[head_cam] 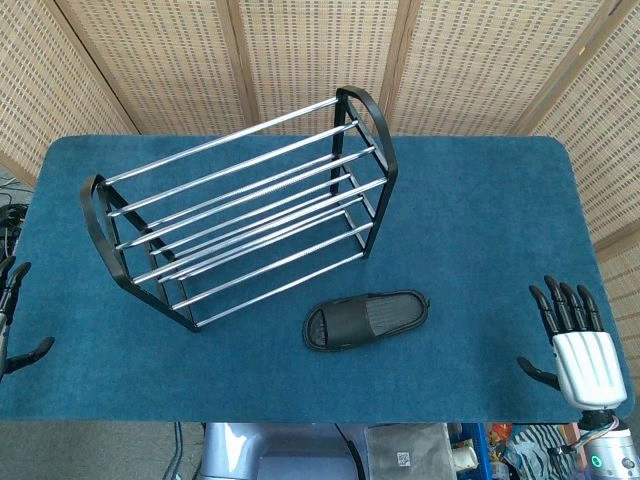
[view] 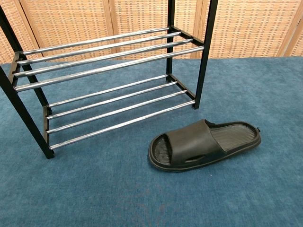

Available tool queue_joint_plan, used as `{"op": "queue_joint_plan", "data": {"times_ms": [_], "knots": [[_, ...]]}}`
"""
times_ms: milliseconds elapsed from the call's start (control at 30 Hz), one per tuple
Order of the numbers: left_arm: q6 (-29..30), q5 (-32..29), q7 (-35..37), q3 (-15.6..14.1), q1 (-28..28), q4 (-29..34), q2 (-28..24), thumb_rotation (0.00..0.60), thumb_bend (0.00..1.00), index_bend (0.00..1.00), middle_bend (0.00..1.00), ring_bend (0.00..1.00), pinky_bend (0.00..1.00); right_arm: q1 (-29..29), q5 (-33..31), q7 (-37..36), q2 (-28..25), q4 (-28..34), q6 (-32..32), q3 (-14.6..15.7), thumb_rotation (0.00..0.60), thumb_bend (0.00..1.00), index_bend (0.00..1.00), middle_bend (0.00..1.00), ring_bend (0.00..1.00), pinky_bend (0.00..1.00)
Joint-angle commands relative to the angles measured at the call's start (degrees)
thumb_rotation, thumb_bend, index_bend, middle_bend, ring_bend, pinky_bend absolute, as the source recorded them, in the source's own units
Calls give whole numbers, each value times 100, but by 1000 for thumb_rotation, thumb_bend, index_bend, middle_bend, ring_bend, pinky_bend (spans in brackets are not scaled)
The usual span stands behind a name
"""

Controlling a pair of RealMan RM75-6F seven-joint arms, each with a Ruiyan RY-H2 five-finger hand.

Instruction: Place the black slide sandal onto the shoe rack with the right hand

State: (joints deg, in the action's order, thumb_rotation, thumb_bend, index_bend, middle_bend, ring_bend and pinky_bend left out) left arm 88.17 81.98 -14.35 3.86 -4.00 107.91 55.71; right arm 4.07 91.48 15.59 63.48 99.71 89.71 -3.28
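The black slide sandal (head_cam: 366, 319) (view: 203, 144) lies flat on the blue table cover, just in front of the shoe rack's right end, toe opening toward the left. The shoe rack (head_cam: 240, 190) (view: 109, 85) has black end frames and chrome bars in tiers, all bare. My right hand (head_cam: 577, 345) hovers at the table's front right corner, fingers spread, holding nothing, well to the right of the sandal. My left hand (head_cam: 12, 315) shows only partly at the left edge, fingers apart and holding nothing. Neither hand appears in the chest view.
A blue cloth (head_cam: 480, 210) covers the table. Woven wicker screens (head_cam: 320, 50) stand behind it. Bare cloth lies between the sandal and my right hand. Cables and gear (head_cam: 420, 455) show below the front edge.
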Motion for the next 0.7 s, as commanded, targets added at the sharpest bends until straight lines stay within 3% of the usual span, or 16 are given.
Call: {"op": "queue_joint_plan", "data": {"times_ms": [33, 167, 400, 533, 700], "knots": [[-21, 48, 55, -15, 4, 19, -29, 600, 186, 0, 0, 0, 0, 10, 31, -78, -36, 30, -64, 28, 600, 0, 0, 0, 0, 0], [-47, 98, 107, -37, 0, 25, -59, 600, 186, 0, 0, 0, 0, 86, 114, -215, -32, -3, -216, 83, 600, 0, 0, 0, 0, 0], [-38, 115, 274, -13, 2, 15, -116, 600, 185, 0, 0, 0, 0, 999, 367, -1448, -208, -184, -1794, 273, 600, 0, 0, 0, 0, 0], [-78, 66, 285, 13, -24, 3, -118, 600, 186, 0, 0, 0, 0, 1513, 212, -1941, -193, -336, -2552, 161, 600, 0, 0, 0, 0, 0], [-195, -105, 268, 73, -86, -29, -99, 600, 186, 0, 0, 0, 0, 2009, -336, -1827, 69, -476, -3411, -36, 600, 0, 0, 0, 0, 0]]}}
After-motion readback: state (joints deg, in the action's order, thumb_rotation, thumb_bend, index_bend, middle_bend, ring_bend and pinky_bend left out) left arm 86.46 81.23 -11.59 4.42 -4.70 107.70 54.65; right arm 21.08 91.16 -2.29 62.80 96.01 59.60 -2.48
